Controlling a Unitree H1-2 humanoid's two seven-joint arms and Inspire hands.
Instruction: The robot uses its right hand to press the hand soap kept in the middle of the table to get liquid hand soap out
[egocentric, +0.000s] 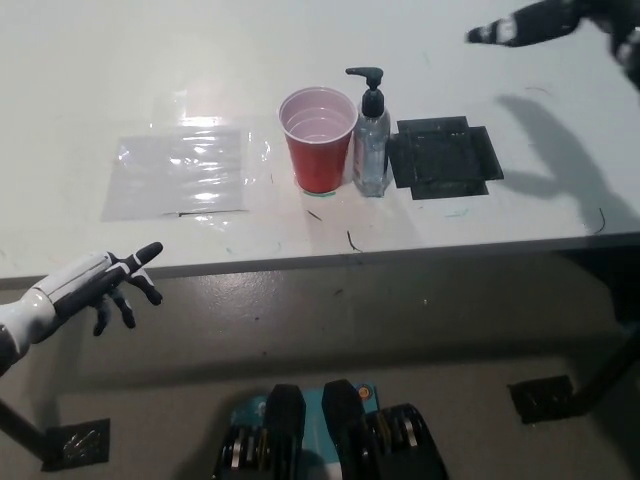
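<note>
A clear hand soap bottle (371, 150) with a black pump head (365, 78) stands upright in the middle of the white table (320, 60), touching a red plastic cup (319, 140) on its left. My black right hand (545, 22) enters at the top right, fingers apart and pointing left, well above and to the right of the pump, holding nothing. My white left hand (100, 285) hangs open below the table's front edge at the lower left.
A black flat square mat (443, 158) lies just right of the bottle. A clear plastic sheet (180, 172) lies on the table's left part. The table's front edge (350, 258) runs across the middle; table legs and floor plates show below.
</note>
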